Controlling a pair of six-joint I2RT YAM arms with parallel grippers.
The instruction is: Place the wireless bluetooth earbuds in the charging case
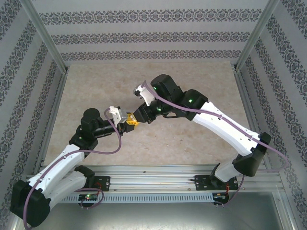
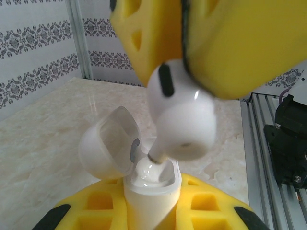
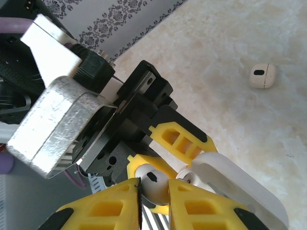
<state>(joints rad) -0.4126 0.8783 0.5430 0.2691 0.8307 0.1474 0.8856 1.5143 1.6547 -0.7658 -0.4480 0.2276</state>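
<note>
While the left end effector (image 2: 152, 213) pinches the charging case (image 2: 153, 187) upright with its lid open, over the middle of the table (image 1: 96, 86), the right end effector (image 2: 184, 57) pinches 1 earbud (image 2: 180, 115) just above it. Its stem points down, tip at the case's hole. The other earbud (image 3: 263, 75) lies on the table, well apart.

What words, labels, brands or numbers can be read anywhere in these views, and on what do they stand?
None can be read.
Case: plain white, no print.
Earbud: no marking, just a dark oval vent.
Tan piece on the table: a dark slot, no text.
Wall: ornamental pattern, not letters.
Small board at the left arm's base: too small to read any print.
</note>
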